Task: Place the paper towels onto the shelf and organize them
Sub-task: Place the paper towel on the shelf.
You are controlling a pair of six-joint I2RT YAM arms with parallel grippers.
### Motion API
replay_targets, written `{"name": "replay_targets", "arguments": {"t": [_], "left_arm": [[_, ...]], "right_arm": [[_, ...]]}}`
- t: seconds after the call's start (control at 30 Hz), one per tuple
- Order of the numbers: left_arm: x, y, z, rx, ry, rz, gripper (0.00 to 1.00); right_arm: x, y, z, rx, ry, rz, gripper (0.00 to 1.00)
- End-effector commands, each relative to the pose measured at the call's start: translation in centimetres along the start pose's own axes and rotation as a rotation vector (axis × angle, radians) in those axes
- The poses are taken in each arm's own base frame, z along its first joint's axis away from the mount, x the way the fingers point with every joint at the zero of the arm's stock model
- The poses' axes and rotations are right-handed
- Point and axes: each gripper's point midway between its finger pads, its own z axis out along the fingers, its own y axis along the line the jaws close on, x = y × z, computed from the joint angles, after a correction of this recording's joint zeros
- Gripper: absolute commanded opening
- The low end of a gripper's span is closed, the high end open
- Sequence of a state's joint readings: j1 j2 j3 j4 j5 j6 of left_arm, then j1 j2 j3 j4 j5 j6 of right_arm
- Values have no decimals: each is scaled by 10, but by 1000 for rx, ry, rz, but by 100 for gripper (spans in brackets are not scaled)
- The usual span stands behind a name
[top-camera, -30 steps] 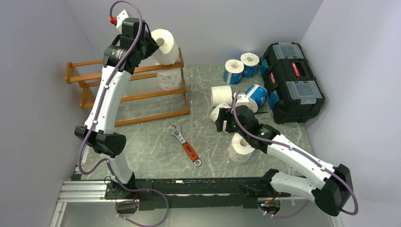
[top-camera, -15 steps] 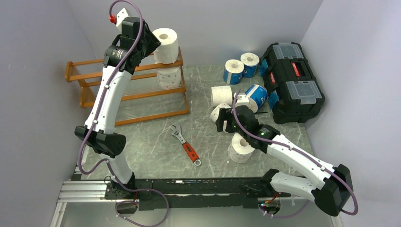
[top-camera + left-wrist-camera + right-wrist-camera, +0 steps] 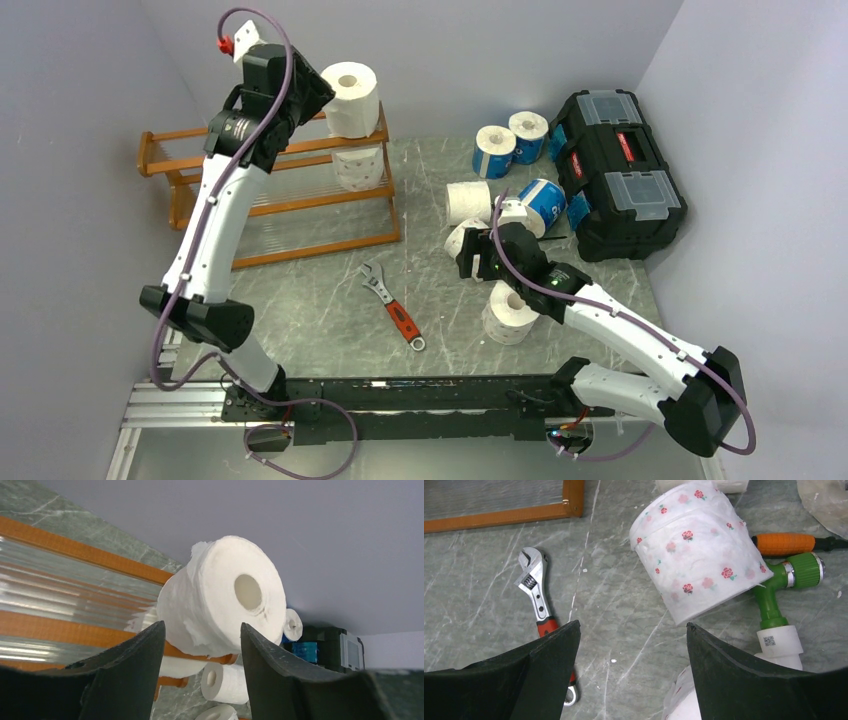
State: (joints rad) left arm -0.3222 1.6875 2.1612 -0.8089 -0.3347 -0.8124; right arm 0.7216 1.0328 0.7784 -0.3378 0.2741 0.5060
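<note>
white roll [image 3: 352, 98] upright on shelf [image 3: 320, 249] top; l tool [image 3: 202, 628] open, just beside.

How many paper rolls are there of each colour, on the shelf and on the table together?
Blue-wrapped rolls: 3
Red-printed rolls: 3
Plain white rolls: 2
Total: 8

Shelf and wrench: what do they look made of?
The shelf looks like orange-brown varnished wood, its slats glossy, perhaps clear plastic or metal. The wrench has a bright bare-metal head and a red handle, probably rubber or plastic coated.
</note>
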Motion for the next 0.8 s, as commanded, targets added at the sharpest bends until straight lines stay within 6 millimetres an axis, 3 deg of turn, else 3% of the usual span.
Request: {"name": "replay_targets", "arguments": {"t": [0.0, 0.17, 0.3, 0.37, 0.57, 0.77], "left_arm": [[-39, -8, -40, 96, -141, 9, 64], [-31, -9, -59, 273, -227, 187, 67], [-26, -13, -79, 439, -343, 324, 61], [-20, -12, -77, 466, -357, 377, 58], [3, -24, -61, 554, -299, 535, 74], [18, -21, -41, 545, -245, 554, 72]], "right_arm": [[-6, 6, 1, -25, -25, 12, 80], [-4, 7, 1, -29, -19, 15, 80], [-5, 6, 1, -28, -21, 13, 80], [-5, 6, 1, -27, -21, 14, 80], [-5, 8, 2, -32, -15, 14, 80], [-7, 6, -2, -27, -26, 16, 80]]}}
